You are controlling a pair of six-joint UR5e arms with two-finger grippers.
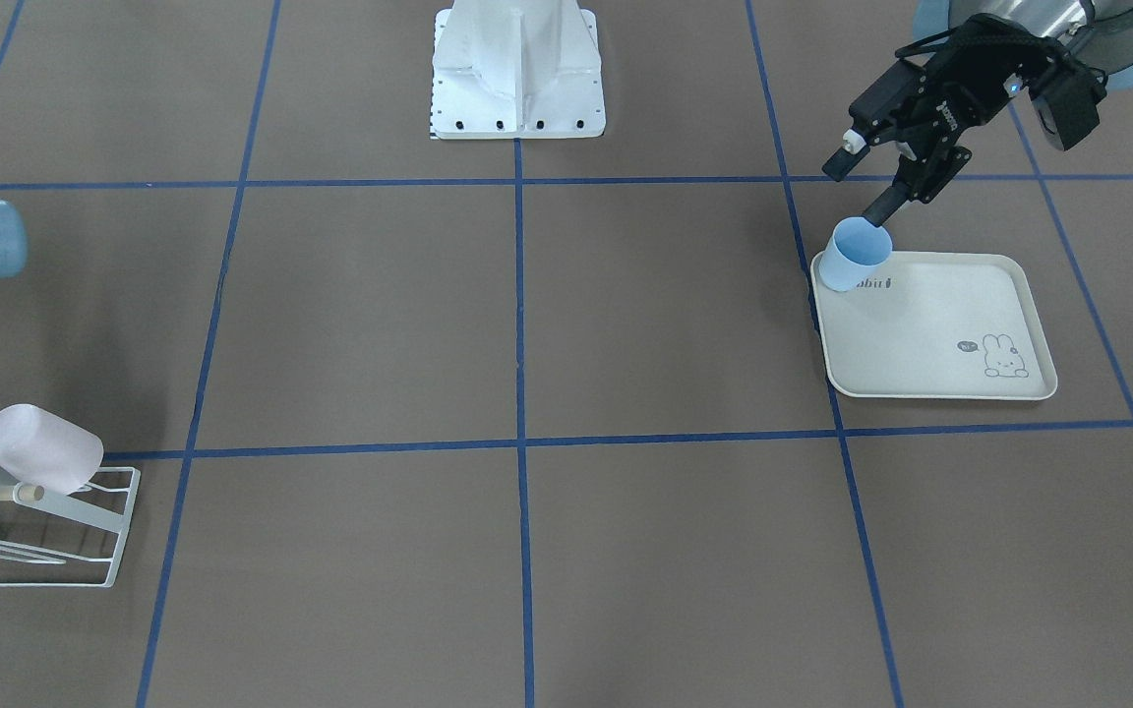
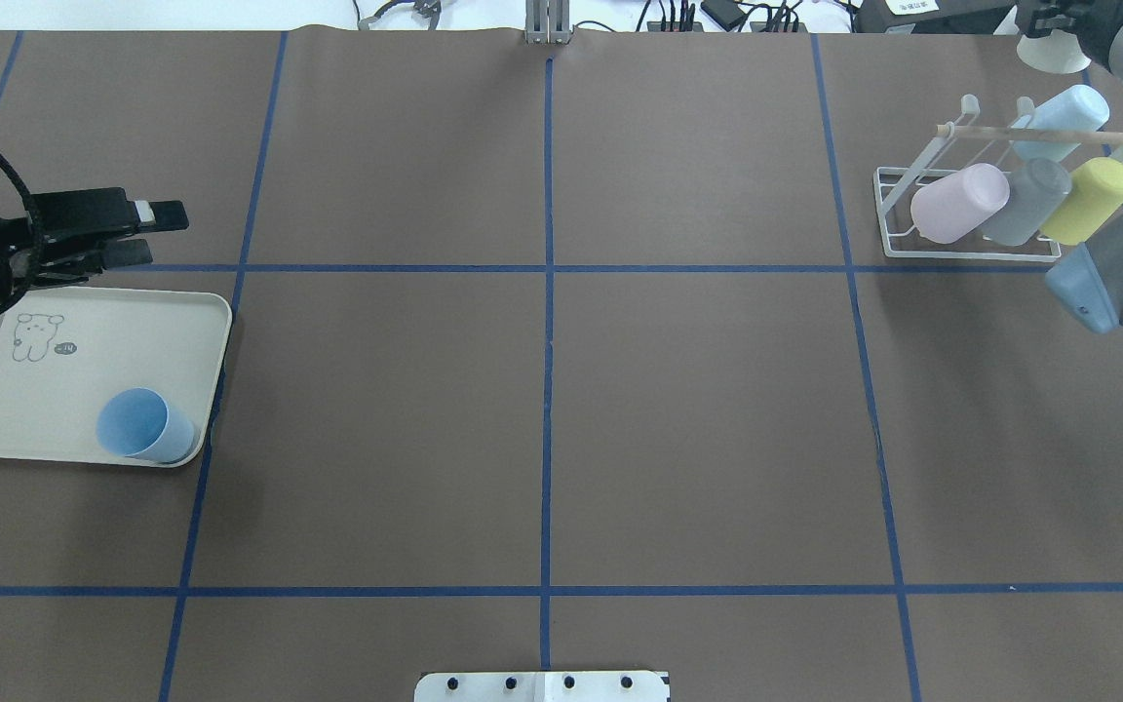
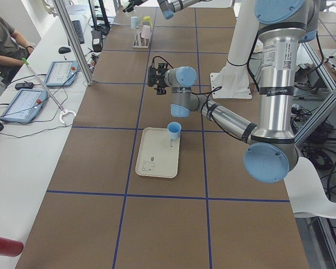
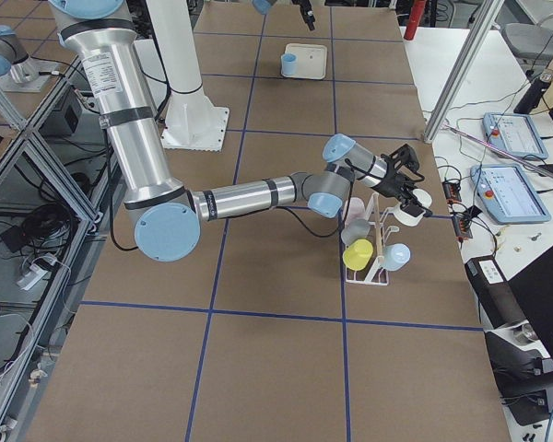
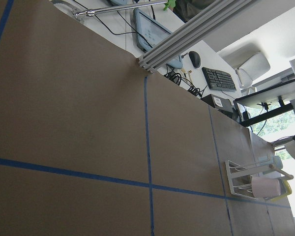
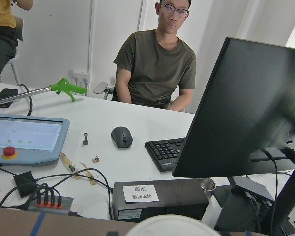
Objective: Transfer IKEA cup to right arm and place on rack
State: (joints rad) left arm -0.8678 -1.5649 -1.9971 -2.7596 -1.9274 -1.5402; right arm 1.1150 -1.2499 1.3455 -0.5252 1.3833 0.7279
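A brown table (image 2: 698,419) ruled into squares by blue tape lines fills a lab, with a white bench beyond it carrying a dark monitor (image 6: 246,113), a keyboard (image 6: 164,152), a mouse (image 6: 121,136) and a touchscreen pendant (image 6: 24,137) with a red button; a person (image 6: 155,64) in an olive T-shirt sits behind the bench. A white label (image 6: 140,192) on a black box there bears printed Chinese characters. The cream tray (image 2: 84,361) bears a line-drawn rabbit with a small speech bubble and, at its other end, a printed word of which only "abbit" shows beside the cup. The blue cup (image 2: 137,424) stands upright, mouth up, alone in the tray's corner nearest the robot and the table's middle. The left gripper (image 2: 164,235) hangs well above the table past the tray's far edge, fingers fully parted and empty, apart from the cup. Across the table, the white wire rack (image 2: 961,255) with its wooden rod holds a pink cup (image 2: 959,202), a grey cup (image 2: 1029,200), a yellow cup (image 2: 1093,200) and a light blue cup (image 2: 1059,117). The right gripper (image 4: 407,180) is beyond the rack with a white cup held in its fingers.
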